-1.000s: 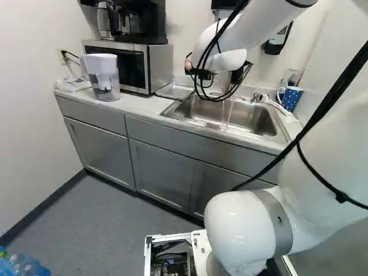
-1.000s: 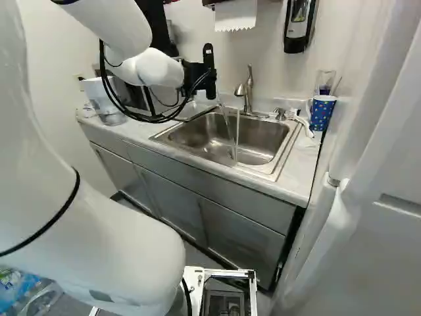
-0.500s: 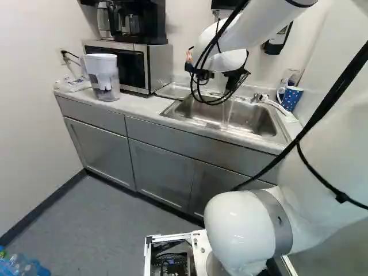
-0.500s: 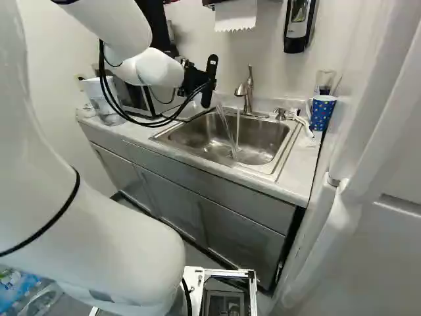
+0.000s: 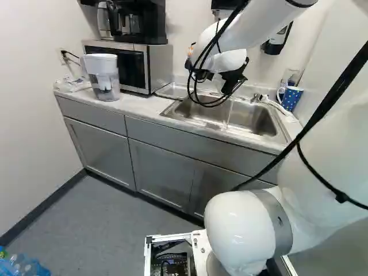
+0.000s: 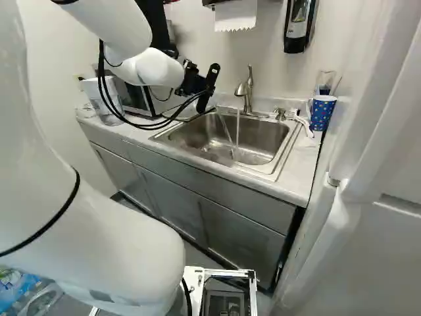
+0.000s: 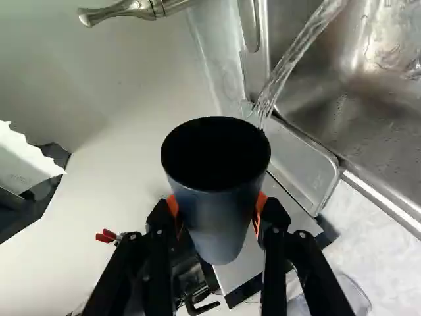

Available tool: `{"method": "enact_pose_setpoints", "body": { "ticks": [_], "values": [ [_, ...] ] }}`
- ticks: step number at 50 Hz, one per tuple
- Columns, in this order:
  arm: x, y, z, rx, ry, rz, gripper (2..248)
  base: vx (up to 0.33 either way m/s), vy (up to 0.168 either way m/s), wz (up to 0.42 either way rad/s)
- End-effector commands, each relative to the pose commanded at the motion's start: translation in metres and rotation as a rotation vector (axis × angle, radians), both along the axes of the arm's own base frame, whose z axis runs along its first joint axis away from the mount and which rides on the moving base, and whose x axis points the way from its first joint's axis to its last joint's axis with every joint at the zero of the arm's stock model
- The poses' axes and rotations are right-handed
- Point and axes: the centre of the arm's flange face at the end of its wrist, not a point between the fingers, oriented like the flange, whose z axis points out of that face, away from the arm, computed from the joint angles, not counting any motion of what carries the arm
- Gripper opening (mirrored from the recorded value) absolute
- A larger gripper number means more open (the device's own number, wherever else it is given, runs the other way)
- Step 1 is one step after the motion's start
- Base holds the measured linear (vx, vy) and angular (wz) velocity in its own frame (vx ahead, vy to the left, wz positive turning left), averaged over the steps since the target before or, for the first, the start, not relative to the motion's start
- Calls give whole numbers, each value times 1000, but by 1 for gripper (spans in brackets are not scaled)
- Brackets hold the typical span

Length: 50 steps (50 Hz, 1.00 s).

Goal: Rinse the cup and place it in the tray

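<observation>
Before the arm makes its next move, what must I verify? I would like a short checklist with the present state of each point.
1. Gripper holds the cup from both sides: ok.
2. Tap is off: not ok, water runs from it.
3. Cup's rim is away from water: not ok, a stream meets it.
4. Cup is clean inside: cannot tell, too dark.
5. Tray is in view beside the sink: ok.

Base views, behind arm [image 6: 85, 243] left and right, looked ahead, slightly down, sharing sink [image 6: 191, 141]; wrist view caught sink corner close.
</observation>
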Motion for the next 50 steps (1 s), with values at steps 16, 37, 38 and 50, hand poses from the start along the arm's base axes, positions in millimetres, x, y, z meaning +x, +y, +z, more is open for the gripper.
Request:
{"method": "enact_pose_setpoints", "body": {
  "ticks": [16, 37, 38, 50],
  "values": [
    [0, 0, 0, 0, 0, 0, 124, 0, 0, 0],
    [0, 0, 0, 0, 0, 0, 124, 0, 0, 0],
    [0, 0, 0, 0, 0, 0, 124, 0, 0, 0],
    [0, 0, 0, -6, 0, 1, 124, 0, 0, 0]
  ]
}}
